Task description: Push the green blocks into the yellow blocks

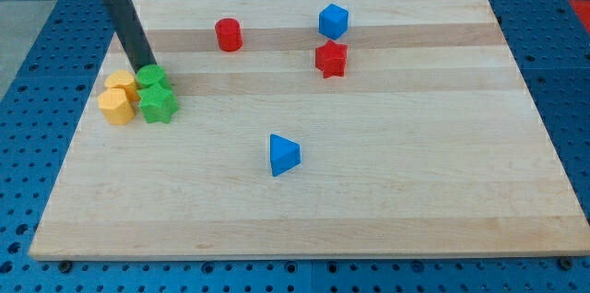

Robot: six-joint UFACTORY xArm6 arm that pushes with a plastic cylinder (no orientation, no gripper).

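Two green blocks sit at the view's left: a rounded green block [152, 78] and, just below it, a green star-shaped block [158, 105]. Two yellow blocks touch them on their left: an upper yellow block [121, 83] and a lower yellow block [116, 107]. All form one tight cluster. My tip [147, 65] is at the top edge of the rounded green block, touching or almost touching it. The dark rod slants up to the view's top left.
A red cylinder [229, 34] stands at the top centre-left. A blue block [333, 21] and a red star-shaped block [331, 58] are at the top right of centre. A blue triangular block [283, 155] lies near the middle. The wooden board [415, 210] lies on a blue perforated table.
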